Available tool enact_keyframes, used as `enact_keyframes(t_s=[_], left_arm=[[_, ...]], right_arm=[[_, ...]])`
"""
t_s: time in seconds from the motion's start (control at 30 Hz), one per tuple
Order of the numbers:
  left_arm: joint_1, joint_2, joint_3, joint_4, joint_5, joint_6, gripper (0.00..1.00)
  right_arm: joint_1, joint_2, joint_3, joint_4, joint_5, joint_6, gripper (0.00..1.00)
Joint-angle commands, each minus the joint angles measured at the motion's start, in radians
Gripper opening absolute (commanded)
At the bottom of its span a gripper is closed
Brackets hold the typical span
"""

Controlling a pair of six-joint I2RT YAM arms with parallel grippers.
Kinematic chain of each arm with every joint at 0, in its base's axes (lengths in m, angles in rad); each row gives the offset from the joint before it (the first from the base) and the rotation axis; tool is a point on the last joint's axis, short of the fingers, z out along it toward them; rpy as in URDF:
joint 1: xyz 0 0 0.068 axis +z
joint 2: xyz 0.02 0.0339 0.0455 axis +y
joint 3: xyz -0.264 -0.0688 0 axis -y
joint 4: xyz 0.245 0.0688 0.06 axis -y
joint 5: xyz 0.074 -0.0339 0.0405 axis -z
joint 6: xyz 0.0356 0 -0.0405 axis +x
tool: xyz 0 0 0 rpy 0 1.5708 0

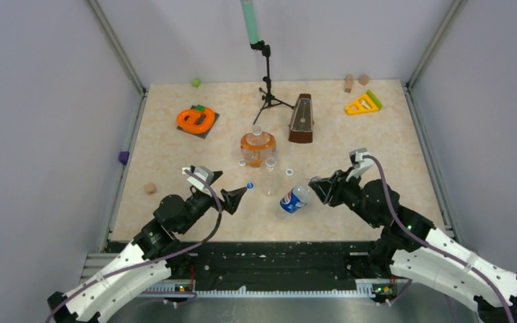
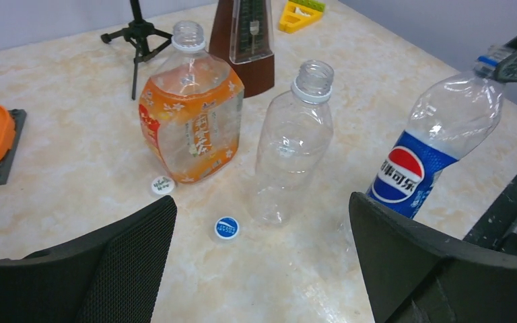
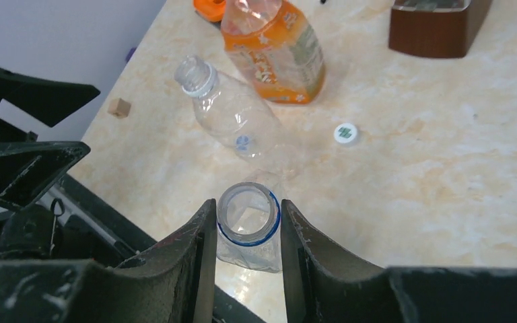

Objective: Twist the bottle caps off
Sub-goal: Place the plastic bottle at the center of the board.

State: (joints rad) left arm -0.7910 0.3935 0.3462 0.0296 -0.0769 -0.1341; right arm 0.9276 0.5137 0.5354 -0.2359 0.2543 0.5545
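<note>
1. Only the right wrist view looks straight down the uncapped mouth of the blue-label bottle (image 3: 249,250). The right tool (image 3: 248,205) is closed narrow on that bottle's neck, one finger on each side.
2. Both wrist views show the print on the caps. The blue cap (image 2: 227,228) lies flat on the table (image 1: 377,148) just left of the clear bottle (image 2: 296,148). A white cap (image 2: 163,185) lies further left of the clear bottle.
3. The top view shows the left tool (image 1: 241,193) spread wide and holding nothing, just left of the clear bottle.
4. A second white cap (image 3: 345,132) lies on the table just right of the clear bottle.
5. A brown metronome (image 1: 301,119) and a black tripod (image 1: 268,94) stand behind the clear bottle. A wooden block (image 1: 150,188) sits well to its left. In the left wrist view, a finger of the left tool hides the blue-label bottle's base.
6. The clear bottle stands upright, uncapped and empty. The orange bottle (image 2: 192,114) stands uncapped just behind and left of it, and is also empty. The blue-label bottle leans to the right of the clear bottle, with no liquid visible.
</note>
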Motion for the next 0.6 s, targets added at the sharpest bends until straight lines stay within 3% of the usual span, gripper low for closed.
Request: enact_keyframes(t_s=[0.0, 0.27, 0.57], left_arm=[[-0.002, -0.044, -0.008, -0.004, -0.114, -0.018, 0.99], [-0.002, -0.048, -0.012, -0.002, -0.144, -0.015, 0.99], [-0.003, -0.052, 0.006, -0.027, -0.191, -0.033, 0.99]], right_arm=[[0.008, 0.029, 0.163, -0.101, 0.131, -0.098, 0.05], [0.008, 0.222, 0.362, -0.204, 0.305, -0.226, 0.05], [0.008, 0.417, 0.439, -0.122, 0.43, -0.273, 0.03]])
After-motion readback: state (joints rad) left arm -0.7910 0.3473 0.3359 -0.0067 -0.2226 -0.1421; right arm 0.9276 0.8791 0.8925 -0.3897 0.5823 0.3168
